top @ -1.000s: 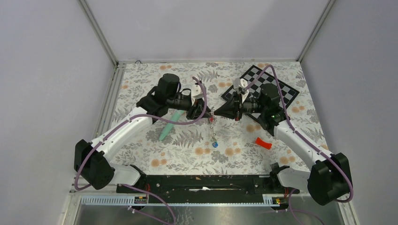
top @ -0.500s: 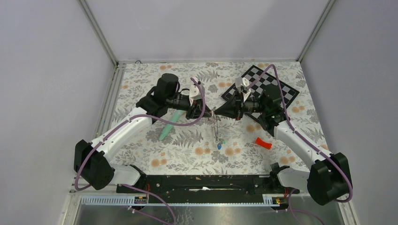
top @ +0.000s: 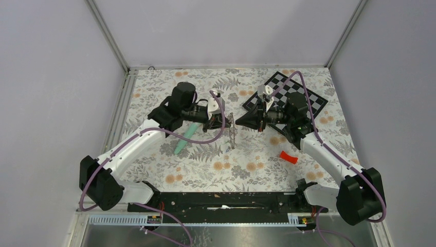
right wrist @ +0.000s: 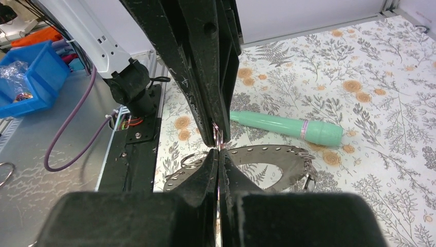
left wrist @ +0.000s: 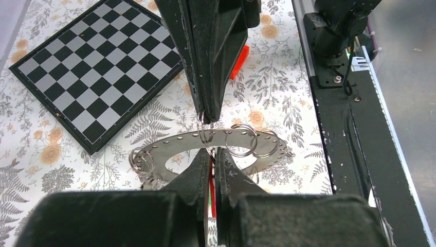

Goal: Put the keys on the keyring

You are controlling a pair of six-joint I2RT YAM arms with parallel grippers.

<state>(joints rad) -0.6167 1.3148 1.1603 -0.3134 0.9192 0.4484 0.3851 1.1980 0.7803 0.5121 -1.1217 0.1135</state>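
Above the middle of the floral-patterned counter (top: pixel 205 170), the two arms meet tip to tip, with the flat round grey metal keyring (left wrist: pixel 169 149) held in the air between them. From the top view the keyring is seen almost edge-on and tilted. In the wrist views its wide central hole and a row of small punched holes along the rim are plain. Several small wire split rings (left wrist: pixel 241 140) hang from that rim.

The left gripper (left wrist: pixel 213 154) is nearly closed, with only a narrow slit between its fingers. A thin red strip shows in that slit, apparently the small red-tagged key (left wrist: pixel 211 186), though little of it is visible. The gripper's tips sit just at the near edge of the keyring.

The right gripper (left wrist: pixel 208 117) points straight at the left one. Its fingers are pressed together on a small wire loop that passes through the rim of the keyring. The two sets of tips are almost touching.

Of the other keys, only bits of a green and a blue one can be made out, below the grippers.

A long mint-green pen-shaped tube (right wrist: pixel 288 126) lies on the counter under the left arm. A black-and-white checkerboard (left wrist: pixel 97 72) lies flat at the far right. A curved red plastic piece (top: pixel 289 157) lies on the counter near the right arm, well apart from the keyring.
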